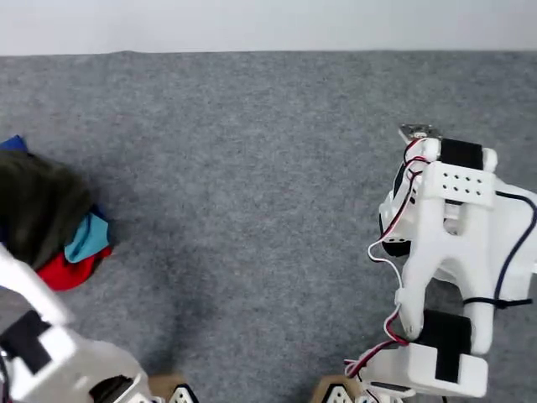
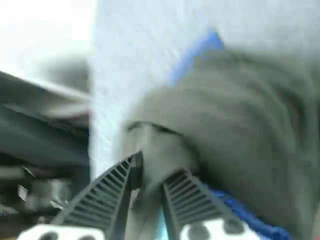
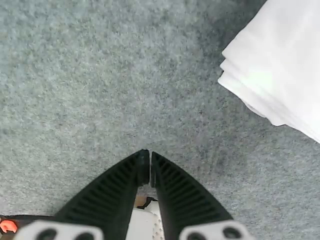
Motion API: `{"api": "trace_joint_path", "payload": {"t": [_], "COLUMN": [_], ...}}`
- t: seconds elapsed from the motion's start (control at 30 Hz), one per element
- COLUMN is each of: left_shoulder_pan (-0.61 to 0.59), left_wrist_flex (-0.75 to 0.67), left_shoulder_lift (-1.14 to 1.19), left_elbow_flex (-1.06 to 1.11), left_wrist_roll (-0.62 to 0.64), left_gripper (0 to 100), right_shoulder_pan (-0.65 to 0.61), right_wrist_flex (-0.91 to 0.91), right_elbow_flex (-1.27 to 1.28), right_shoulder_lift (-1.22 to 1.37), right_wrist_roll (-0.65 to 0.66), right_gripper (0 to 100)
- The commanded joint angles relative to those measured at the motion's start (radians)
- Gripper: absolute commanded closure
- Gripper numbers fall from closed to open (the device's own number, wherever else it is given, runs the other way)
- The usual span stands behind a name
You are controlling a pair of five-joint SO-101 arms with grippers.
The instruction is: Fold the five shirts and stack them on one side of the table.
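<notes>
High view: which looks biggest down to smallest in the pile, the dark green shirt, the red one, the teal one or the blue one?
1. dark green shirt, by far.
2. red shirt and teal shirt: the parts that show look alike, so no ranking.
3. blue shirt, just a corner peeking out.

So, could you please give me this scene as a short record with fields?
Surface: grey felt table cover
Pile: dark olive fabric shirt on top, with teal fabric shirt, red fabric shirt and blue fabric shirt showing beneath it
Left tool: apparently closed on a fold of the top shirt
Right tool: shut, empty, over the cover
Nearby: folded white cloth, apart from the right tool
</notes>
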Motion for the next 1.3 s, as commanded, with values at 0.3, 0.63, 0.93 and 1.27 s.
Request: {"api": "trace_joint_path", "payload": {"t": [0.3, 0.63, 0.93, 1.27], "left_shoulder_pan": [0.046, -0.209, -0.187, -0.137], "left_wrist_flex": [-0.272, -0.572, -0.384, -0.129], "left_shoulder_lift": [-0.114, -0.011, -0.025, 0.126], "left_elbow_flex": [-0.107, -0.140, -0.213, 0.039], "left_wrist_roll": [0.169, 0.229, 0.290, -0.023], "left_gripper": [99, 99, 99, 83], "right_shoulder_pan": [-0.004, -0.007, -0.007, -0.008], "right_wrist_flex": [0.039, 0.039, 0.039, 0.041], "right_elbow_flex": [-0.003, -0.003, -0.003, -0.003], "right_shoulder_lift": [-0.058, -0.058, -0.058, -0.058], "right_wrist_roll": [-0.005, -0.005, -0.006, -0.006], "right_gripper": [99.0, 99.0, 99.0, 99.0]}}
